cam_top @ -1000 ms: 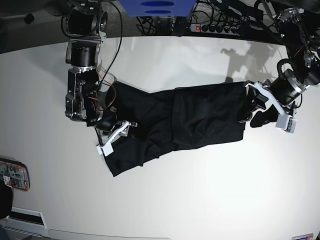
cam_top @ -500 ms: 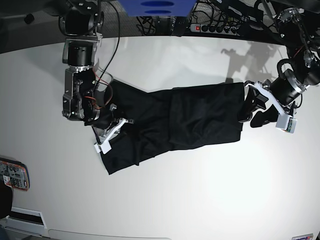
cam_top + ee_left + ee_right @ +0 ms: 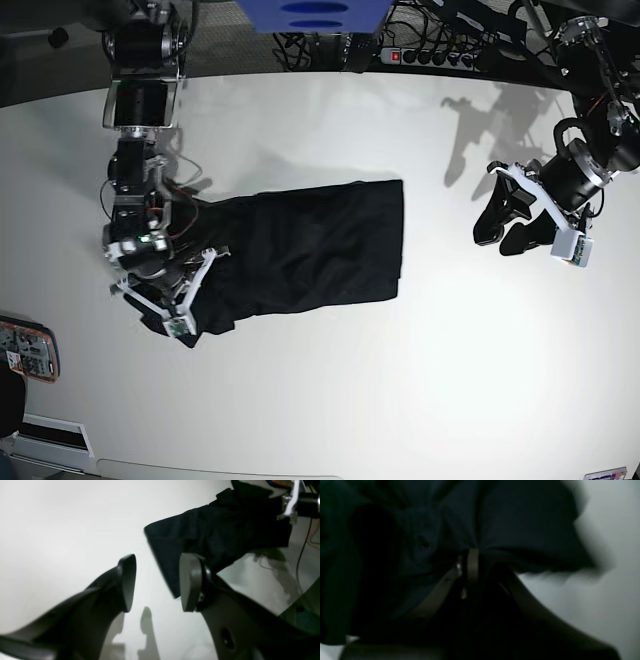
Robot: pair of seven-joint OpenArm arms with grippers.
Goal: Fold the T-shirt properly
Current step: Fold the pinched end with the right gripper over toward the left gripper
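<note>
- The right gripper is clamped on a bunch of the black T-shirt at its end nearest that arm.
- The left gripper is partly open, holding nothing, well apart from the cloth.
- The shirt lies on the white table as a long, wrinkled band, seemingly folded lengthwise.
- The crosswise folds and smoothing look yet to be done.

No readable text, labels, brands, numbers or signs in any view

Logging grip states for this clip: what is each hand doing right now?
Left hand: open, empty, clear of the T-shirt.
Right hand: closed on the T-shirt's edge.
</note>
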